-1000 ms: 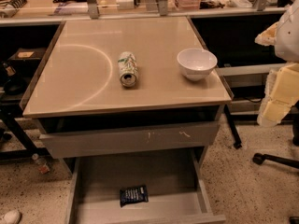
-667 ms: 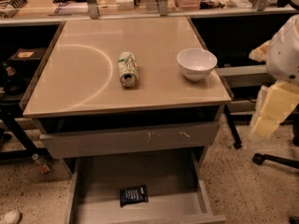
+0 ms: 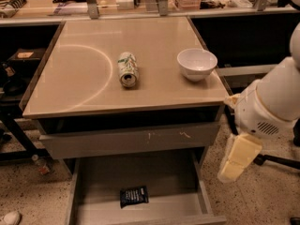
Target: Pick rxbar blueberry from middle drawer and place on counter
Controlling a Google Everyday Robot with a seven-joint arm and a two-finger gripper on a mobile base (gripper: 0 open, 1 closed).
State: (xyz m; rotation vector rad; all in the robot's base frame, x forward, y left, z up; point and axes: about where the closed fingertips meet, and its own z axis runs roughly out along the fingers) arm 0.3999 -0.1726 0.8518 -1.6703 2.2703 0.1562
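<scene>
Nearest to me, the middle drawer (image 3: 105, 175) stands pulled out below the cabinet, and the rxbar blueberry (image 3: 134, 196) lies flat on its grey floor, close to the front edge and a little left of centre. Its long axis runs roughly across the drawer from side to side, with the right end tipped slightly toward the back.

The tool (image 3: 237, 157) hangs outside the drawer, just beyond its right wall and above floor level, pointing down. The bar therefore lies to the tool's left and lower, with the drawer's side wall between them. The tool is released, but it is not on the bar, which lies untouched.

As I see it, the arm has to swing left over that wall and then drop. A grip across the bar's short side looks the natural one.

Behind the drawer is the scratched drawer front (image 3: 131, 142). Above it is the beige surface (image 3: 159, 34), where the bar should end up. A green-white can (image 3: 127, 69) lies there on its side, and a white bowl (image 3: 197, 63) stands near the right edge.
</scene>
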